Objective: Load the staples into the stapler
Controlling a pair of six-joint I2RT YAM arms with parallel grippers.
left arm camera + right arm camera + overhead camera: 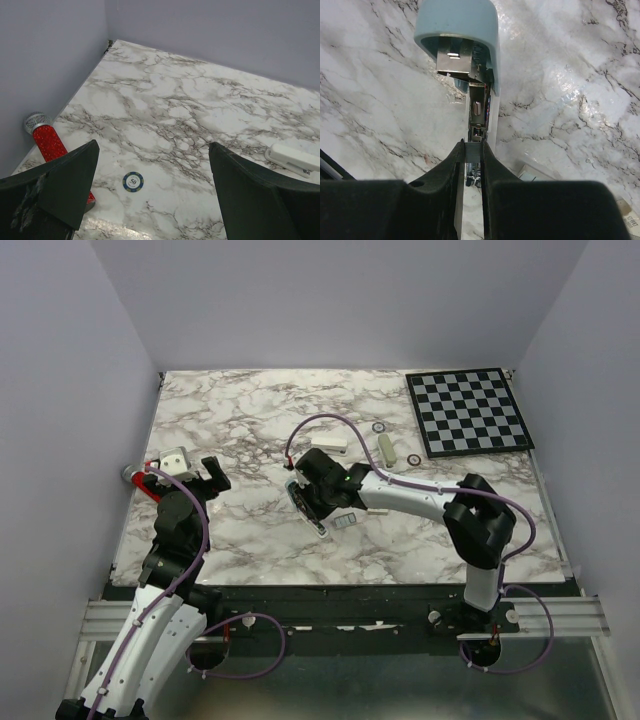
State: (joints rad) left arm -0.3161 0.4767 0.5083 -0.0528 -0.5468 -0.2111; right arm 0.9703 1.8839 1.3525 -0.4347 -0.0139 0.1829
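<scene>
Count: one open stapler (462, 25), at centre of table (230, 530). One staples strip (345, 523), flat on table just beside stapler, at its 4 o'clock.
Right gripper (472, 146): fingers nearly together, pinching another staples strip over stapler's metal rail; arm overhangs stapler.
Left gripper (155, 200): spread wide, holding nothing, at 9 o'clock.
Around: one white block, one small white stapler and two rings (379, 427) at 12–1 o'clock; one checkerboard (470, 410); one microphone (47, 140); one chip (133, 181).

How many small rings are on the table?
2: a dark ring beyond the white oblong block, and a reddish ring by the near-left corner of the checkerboard. Others may be hidden.
</scene>
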